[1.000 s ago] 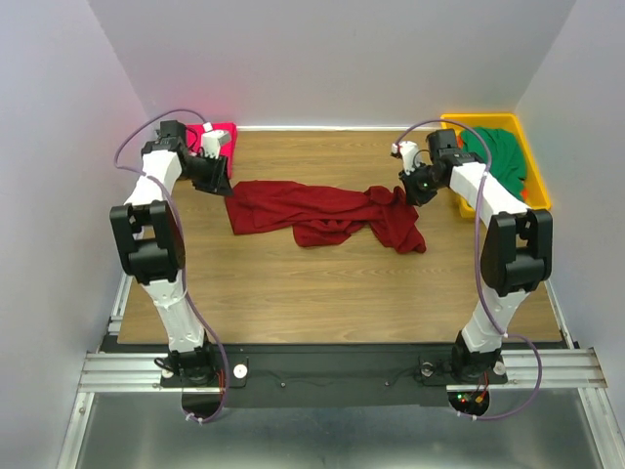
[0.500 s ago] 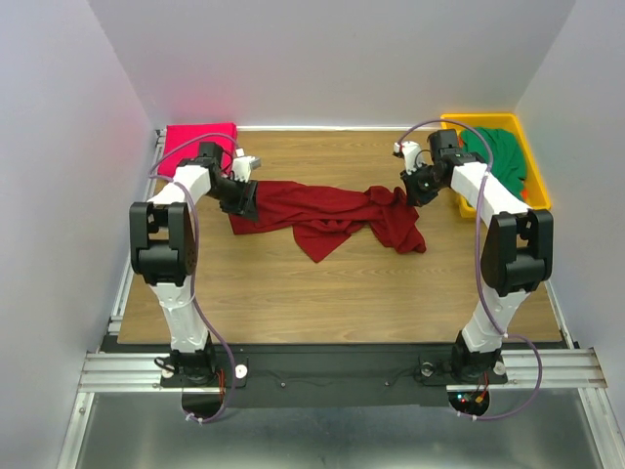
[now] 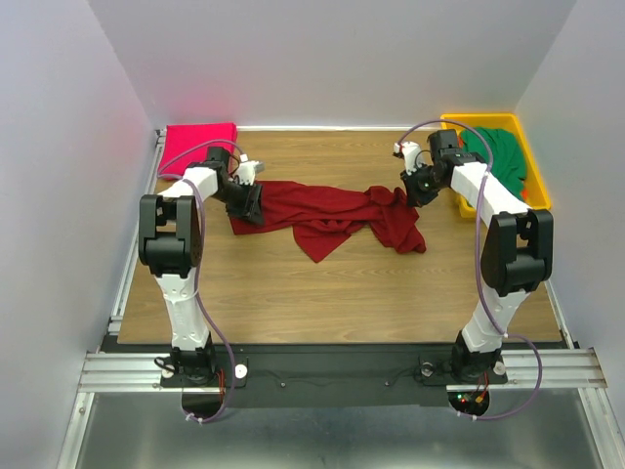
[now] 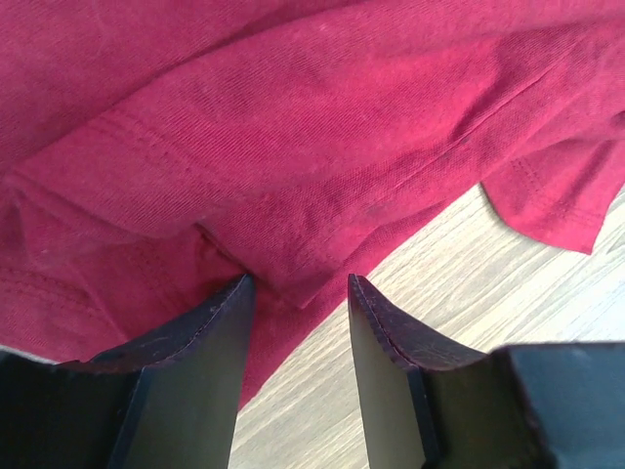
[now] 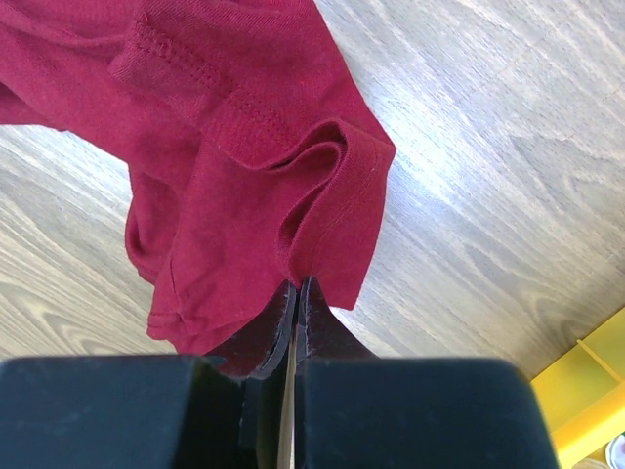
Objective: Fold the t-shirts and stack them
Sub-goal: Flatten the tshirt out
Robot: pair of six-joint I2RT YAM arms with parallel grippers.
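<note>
Well, you had your left gripper (image 4: 298, 285) down at the left end of the maroon t-shirt (image 3: 327, 210), jaws standing partly apart with a hemmed edge of the cloth lying in the gap between them, not squeezed. Your right gripper (image 5: 296, 288) was closed tight, its fingertips pressed together on a folded bit of hem at the shirt's right end, where the fabric bunched up against them. You had the maroon shirt stretched in a rumpled band across the far half of the wooden table (image 3: 342, 283), between your two arms, with a loose flap trailing toward the near side. Your pink t-shirt (image 3: 200, 140) lay flat in the far left corner, apart from the maroon one. Your green t-shirt (image 3: 500, 156) sat heaped inside the yellow bin (image 3: 535, 191) at the far right, just beyond the right arm.
</note>
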